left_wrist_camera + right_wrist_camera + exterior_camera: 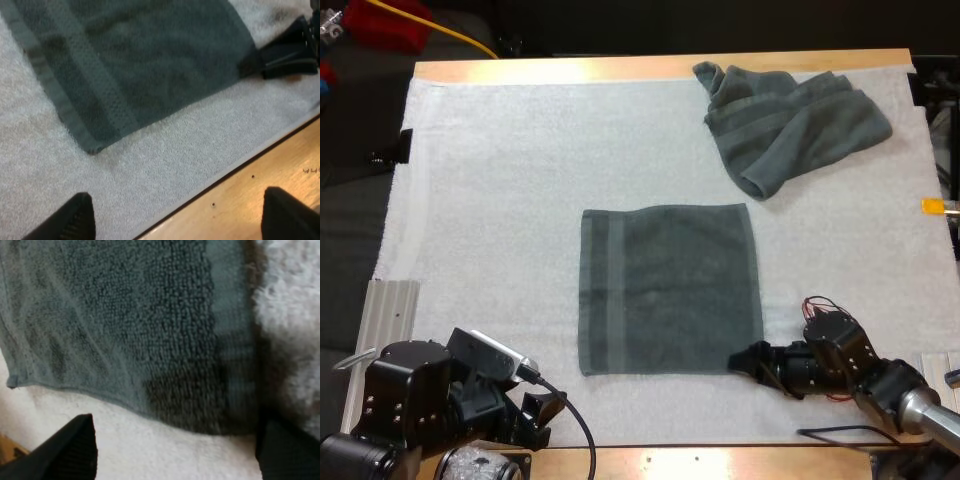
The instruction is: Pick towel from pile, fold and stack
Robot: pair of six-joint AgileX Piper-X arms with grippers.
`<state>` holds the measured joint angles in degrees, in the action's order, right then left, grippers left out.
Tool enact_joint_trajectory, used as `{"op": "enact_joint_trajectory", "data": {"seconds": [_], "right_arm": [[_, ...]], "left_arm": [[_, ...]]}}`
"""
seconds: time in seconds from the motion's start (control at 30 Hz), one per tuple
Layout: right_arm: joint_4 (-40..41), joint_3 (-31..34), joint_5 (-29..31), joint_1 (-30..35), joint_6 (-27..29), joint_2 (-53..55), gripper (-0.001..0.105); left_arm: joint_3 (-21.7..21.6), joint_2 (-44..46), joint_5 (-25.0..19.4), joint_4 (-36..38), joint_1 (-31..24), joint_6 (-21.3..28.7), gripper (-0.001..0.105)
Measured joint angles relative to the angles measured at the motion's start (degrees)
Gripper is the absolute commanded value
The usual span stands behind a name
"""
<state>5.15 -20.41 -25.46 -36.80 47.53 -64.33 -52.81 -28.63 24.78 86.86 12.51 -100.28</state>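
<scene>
A dark grey-green towel lies spread flat in the middle of the white mat, with a woven stripe along its left side. A second towel lies crumpled at the mat's far right. My right gripper is low at the flat towel's near right corner, open, and that towel's edge lies just ahead of its fingers. My left gripper hangs open over the mat's near edge, short of the towel's near left corner. The left wrist view also has the right gripper at the towel's other near corner.
A ribbed metal rail lies along the mat's left side. The wooden table's front edge runs just behind both grippers and passes under the left gripper's fingers. Bare mat surrounds the flat towel.
</scene>
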Motion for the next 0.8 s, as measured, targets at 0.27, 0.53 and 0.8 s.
{"op": "enact_joint_trajectory", "data": {"seconds": [0.27,0.53,0.8], "right_arm": [[-1.9,0.0,0.3,0.0,-1.5,-0.6,0.066],[-0.1,0.0,4.6,0.0,-2.5,-0.9,0.041],[0.2,0.0,5.6,0.0,-2.5,-1.0,0.039]], "left_arm": [[0.0,0.0,0.0,0.0,0.0,0.0,0.067],[0.0,0.0,0.0,0.0,0.0,0.0,0.067],[0.0,0.0,0.0,0.0,0.0,0.0,0.067]]}}
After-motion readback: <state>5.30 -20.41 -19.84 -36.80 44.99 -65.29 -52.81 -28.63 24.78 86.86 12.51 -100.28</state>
